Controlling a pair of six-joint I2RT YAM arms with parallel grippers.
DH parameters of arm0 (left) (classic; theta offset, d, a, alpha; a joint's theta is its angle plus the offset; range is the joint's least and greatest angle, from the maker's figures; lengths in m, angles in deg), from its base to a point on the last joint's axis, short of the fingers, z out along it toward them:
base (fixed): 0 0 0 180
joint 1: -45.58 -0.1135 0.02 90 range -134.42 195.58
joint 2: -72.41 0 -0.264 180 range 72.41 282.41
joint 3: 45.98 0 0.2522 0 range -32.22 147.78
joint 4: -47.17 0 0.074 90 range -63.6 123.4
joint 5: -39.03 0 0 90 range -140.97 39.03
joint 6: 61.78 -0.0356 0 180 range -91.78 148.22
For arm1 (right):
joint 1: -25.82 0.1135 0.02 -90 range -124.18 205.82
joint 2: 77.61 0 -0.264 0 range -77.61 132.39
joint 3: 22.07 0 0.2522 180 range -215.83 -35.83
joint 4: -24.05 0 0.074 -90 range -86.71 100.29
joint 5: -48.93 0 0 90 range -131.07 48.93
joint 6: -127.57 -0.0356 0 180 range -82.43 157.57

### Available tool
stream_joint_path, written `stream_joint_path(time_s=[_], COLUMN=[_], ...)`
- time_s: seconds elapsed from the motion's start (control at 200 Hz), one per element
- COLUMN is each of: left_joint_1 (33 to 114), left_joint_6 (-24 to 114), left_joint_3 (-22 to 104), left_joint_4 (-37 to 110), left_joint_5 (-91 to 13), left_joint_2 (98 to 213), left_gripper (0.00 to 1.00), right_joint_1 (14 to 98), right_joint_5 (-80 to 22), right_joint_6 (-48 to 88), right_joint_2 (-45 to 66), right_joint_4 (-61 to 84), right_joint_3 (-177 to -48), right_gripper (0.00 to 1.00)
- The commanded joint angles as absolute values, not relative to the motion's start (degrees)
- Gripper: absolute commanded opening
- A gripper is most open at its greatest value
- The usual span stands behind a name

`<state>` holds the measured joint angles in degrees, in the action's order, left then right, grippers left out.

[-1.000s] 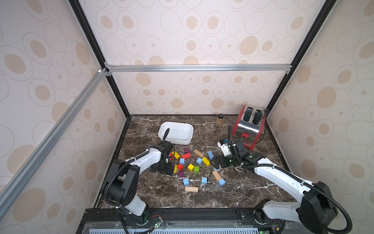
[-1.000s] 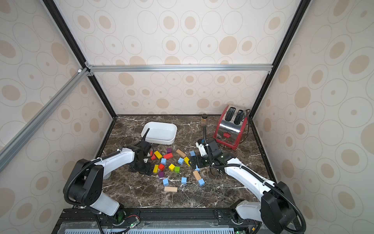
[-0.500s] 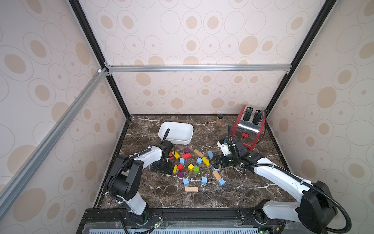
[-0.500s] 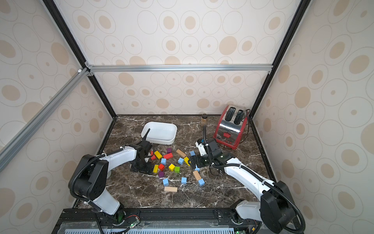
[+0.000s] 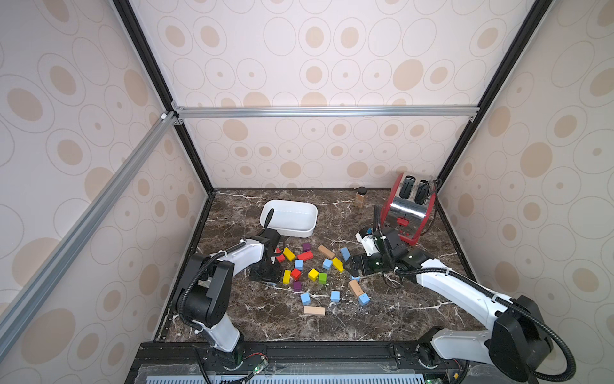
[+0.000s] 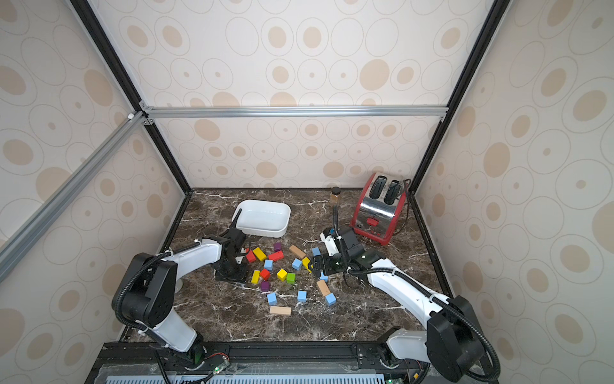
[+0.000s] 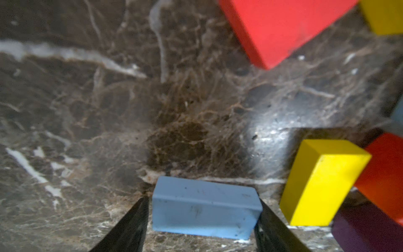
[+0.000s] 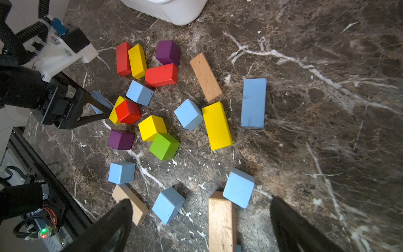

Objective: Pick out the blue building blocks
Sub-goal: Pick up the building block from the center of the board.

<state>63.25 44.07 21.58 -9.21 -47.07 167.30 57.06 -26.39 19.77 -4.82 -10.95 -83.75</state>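
On the dark marble tabletop [image 5: 398, 319] the blue building blocks [image 5: 305, 298] lie mixed in with red, yellow, green, purple and tan ones. None looks sorted out, so I judge the task to be at its very start. The white tub [image 5: 289, 203] at the back shows no blue inside in both top views, though a cable crosses part of it. It is the likely place for the picks.

The left jaws are down at the tabletop, standing apart on either side of a blue brick [image 7: 205, 209]. One jaw is close against the brick's end, while a sliver of marble shows between the other jaw and the brick. The brick rests flat and is not lifted, so this reads as a grasp about to be made rather than one already made. A yellow brick [image 7: 322, 181] stands just beside it, near enough to be nudged.

The right jaws hang wide apart and hold nothing. They hover over the right edge of the pile, above a blue cube [image 8: 238, 187] that touches the end of a tan brick [image 8: 221, 220]. A long blue brick [image 8: 253, 102] lies alone, apart from the cluster — an easy pick.

By my count about eight blue pieces are in sight, and all of them are left to move.
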Motion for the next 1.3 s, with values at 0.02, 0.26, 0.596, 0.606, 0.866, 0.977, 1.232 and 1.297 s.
stream_joint_path(time_s=[0.02, 0.26, 0.596, 0.606, 0.866, 0.977, 1.232, 1.297], left_joint_1=[62.8, 62.8, 62.8, 62.9, 62.8, 62.8, 62.6, 62.5], left_joint_6=[44.0, 44.7, 45.8, 45.8, 46.5, 46.7, 47.0, 47.1], left_joint_3=[22.1, 21.7, 21.5, 21.6, 21.4, 21.5, 24.3, 25.6], left_joint_4=[-10.0, -10.9, -10.6, -10.6, -10.9, -11.1, -13.1, -13.5], left_joint_5=[-46.3, -46.7, -46.4, -46.4, -47.2, -47.5, -48.5, -48.9], left_joint_2=[168.1, 167.3, 167.2, 167.1, 165.6, 164.7, 161.5, 160.7], left_gripper=[0.69, 0.7, 0.61, 0.6, 0.54, 0.52, 0.42, 0.39], right_joint_1=[57.6, 57.7, 57.8, 57.8, 57.9, 58.0, 58.1, 58.0], right_joint_5=[-25.3, -24.6, -24.1, -24.1, -24.0, -23.6, -22.5, -22.1], right_joint_6=[19.2, 19.2, 19.9, 19.9, 20.2, 20.4, 20.7, 21.0], right_joint_2=[-4.5, -4.5, -3.8, -3.8, -3.9, -3.8, -3.9, -3.6], right_joint_4=[-10.5, -9.7, -9.1, -9.1, -8.8, -8.7, -7.1, -6.9], right_joint_3=[-83.1, -82.8, -83.1, -83.2, -83.2, -83.6, -84.8, -85.9], right_gripper=[1.0, 1.0, 1.0, 1.0, 1.0, 1.0, 1.0, 1.0])
